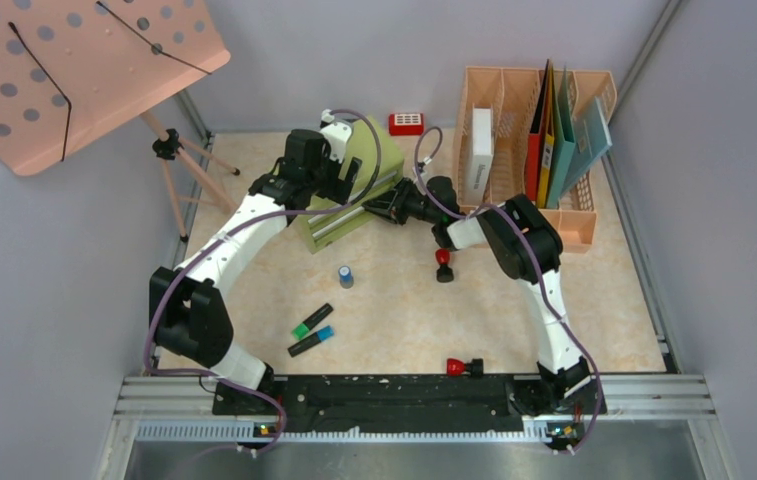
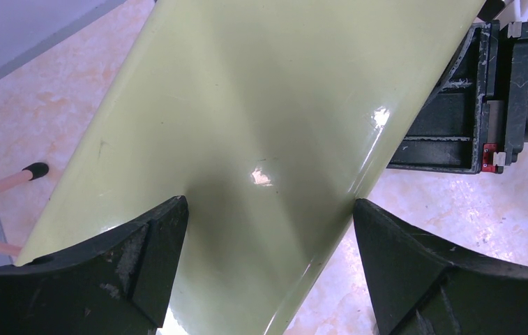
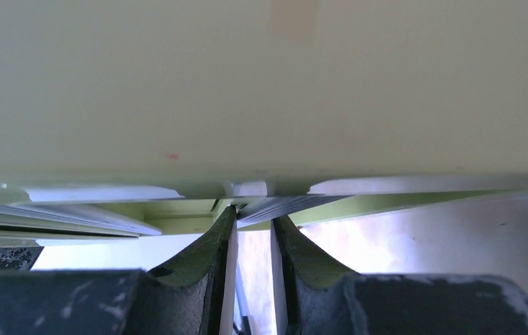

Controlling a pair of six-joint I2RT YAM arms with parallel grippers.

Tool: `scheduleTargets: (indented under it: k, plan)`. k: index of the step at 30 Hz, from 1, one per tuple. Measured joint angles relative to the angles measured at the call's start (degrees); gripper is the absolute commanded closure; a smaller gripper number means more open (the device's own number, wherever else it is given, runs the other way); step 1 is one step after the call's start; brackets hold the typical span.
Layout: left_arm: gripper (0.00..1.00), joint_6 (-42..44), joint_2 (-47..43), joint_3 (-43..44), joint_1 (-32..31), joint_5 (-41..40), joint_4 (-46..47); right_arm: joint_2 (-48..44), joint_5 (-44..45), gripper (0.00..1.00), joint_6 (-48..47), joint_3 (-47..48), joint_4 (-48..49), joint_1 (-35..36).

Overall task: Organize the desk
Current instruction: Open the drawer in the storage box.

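The beige marble desk (image 1: pixel 404 310) carries a green drawer cabinet (image 1: pixel 372 160) at the back centre, lying askew. My left gripper (image 1: pixel 339 165) sits on top of the cabinet. In the left wrist view it (image 2: pixel 269 230) is open, with its jaws wide over the glossy green top (image 2: pixel 261 105). My right gripper (image 1: pixel 386 207) is at the middle of the cabinet's drawer front. In the right wrist view it (image 3: pixel 254 213) is nearly shut, with its tips pinching a thin grey part under the green face (image 3: pixel 261 84).
A blue-capped bottle (image 1: pixel 346 276), a green highlighter (image 1: pixel 311 322), a blue highlighter (image 1: pixel 311 341) and two red stamps (image 1: pixel 444 265) (image 1: pixel 464 367) lie loose. A peach file rack (image 1: pixel 574 225) with folders stands back right. A red device (image 1: pixel 405 123) is at the back, and a peach perforated board (image 1: pixel 74 70) on a tripod at the left.
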Motion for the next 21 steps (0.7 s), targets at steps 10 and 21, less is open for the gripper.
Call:
scheduleTargets:
  k: [10, 21]
  plan:
    - [0.08, 0.0, 0.0, 0.0, 0.0, 0.0, 0.0, -0.2, 0.2, 1.0, 0.4, -0.5, 0.1, 0.0]
    - [0.08, 0.0, 0.0, 0.0, 0.0, 0.0, 0.0, -0.5, 0.5, 1.0, 0.8, -1.1, 0.2, 0.1]
